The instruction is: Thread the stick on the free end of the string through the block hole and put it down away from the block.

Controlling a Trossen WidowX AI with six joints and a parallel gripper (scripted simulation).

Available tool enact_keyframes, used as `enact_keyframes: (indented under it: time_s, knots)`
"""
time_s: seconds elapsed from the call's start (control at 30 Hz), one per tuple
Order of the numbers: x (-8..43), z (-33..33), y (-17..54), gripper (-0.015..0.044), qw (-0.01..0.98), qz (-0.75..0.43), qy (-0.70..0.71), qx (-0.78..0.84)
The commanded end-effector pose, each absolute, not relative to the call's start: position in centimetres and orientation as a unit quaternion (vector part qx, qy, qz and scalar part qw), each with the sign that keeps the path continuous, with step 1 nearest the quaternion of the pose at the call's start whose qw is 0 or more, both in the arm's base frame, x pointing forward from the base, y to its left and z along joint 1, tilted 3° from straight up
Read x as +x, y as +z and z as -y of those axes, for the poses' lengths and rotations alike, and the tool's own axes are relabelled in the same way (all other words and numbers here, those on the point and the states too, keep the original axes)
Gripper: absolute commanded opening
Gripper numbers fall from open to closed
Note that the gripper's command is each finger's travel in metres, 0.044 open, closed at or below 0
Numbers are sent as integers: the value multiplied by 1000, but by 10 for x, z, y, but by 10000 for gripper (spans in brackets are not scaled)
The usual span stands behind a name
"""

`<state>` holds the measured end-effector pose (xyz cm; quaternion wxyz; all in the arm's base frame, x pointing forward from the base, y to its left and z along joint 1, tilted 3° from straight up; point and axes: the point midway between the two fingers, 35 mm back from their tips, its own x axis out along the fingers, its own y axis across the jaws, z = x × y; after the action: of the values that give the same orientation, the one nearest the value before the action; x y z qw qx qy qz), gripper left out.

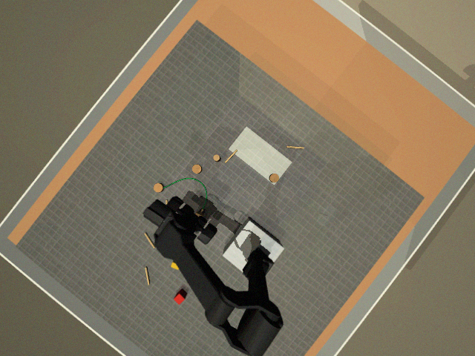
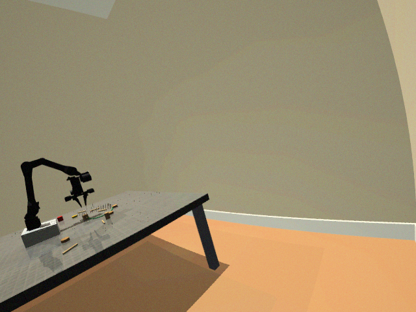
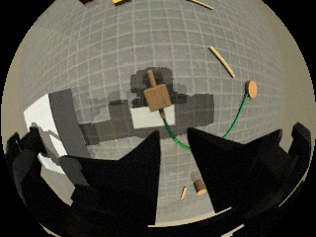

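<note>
The wooden block (image 2: 85, 217) (image 3: 157, 97) stands on the table. The stick (image 3: 151, 78) runs through its hole: a length sticks out at the far side in the wrist view, and a short tail end shows at the near side. The green string (image 1: 206, 190) (image 3: 170, 135) leaves that tail end and curves to the round wooden button (image 1: 157, 188) (image 2: 114, 205) (image 3: 251, 89). My gripper (image 2: 83, 205) (image 3: 173, 133) is partly open and empty, above the table and clear of the block. The arm hides most of the block in the top view.
Loose sticks (image 1: 149, 240) (image 3: 222, 61) lie beyond the block, with a yellow piece (image 1: 174, 265) (image 2: 74, 216) and a red cube (image 1: 179, 298) (image 2: 60, 218). Loose wooden discs (image 1: 197, 168) (image 1: 217, 157) and another stick (image 1: 231, 156) lie on the opposite side, near a pale rectangle (image 1: 260, 151).
</note>
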<state>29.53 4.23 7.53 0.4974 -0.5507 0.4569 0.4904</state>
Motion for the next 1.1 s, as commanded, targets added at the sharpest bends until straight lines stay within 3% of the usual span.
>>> enact_keyframes:
  time_s: [0.0,0.4,1.07]
  knots:
    - [294,-49,75,124,588,-536,402,-454]
    - [287,-68,74,124,735,-670,64,-78]
    - [279,-87,72,124,665,-608,-297,316]
